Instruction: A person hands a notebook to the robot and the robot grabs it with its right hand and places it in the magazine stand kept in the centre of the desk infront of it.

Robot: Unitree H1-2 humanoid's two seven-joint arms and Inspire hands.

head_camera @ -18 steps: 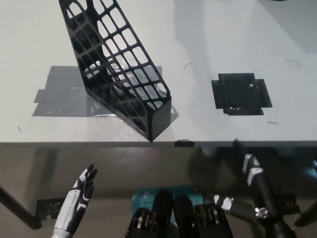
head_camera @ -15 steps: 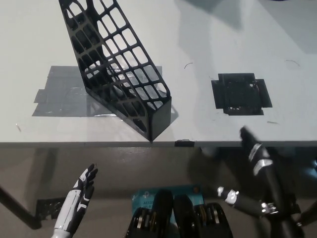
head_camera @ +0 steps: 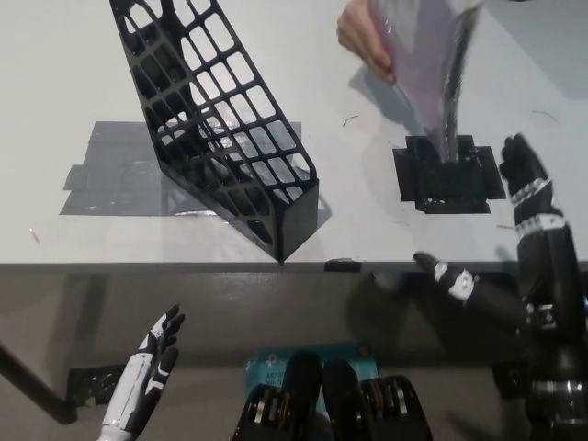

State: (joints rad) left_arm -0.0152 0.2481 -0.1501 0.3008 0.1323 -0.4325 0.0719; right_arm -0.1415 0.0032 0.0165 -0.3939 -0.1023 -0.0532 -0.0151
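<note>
A person's hand holds a pale purple spiral notebook over the desk at the top right, its dark spine pointing down toward a black tape patch. My black right hand is raised at the desk's right front edge, open, just right of and below the notebook and not touching it. The black mesh magazine stand leans on the desk left of centre, with nothing in it. Below the desk edge at the lower left rests my white left hand, open.
Grey tape lies under the stand on the white desk. The desk's front edge runs across the picture's middle, and a dark floor lies below it.
The person's hand has brought the notebook into view from the top. My right hand has risen from below the desk edge up beside the tape patch. The left hand stays put.
</note>
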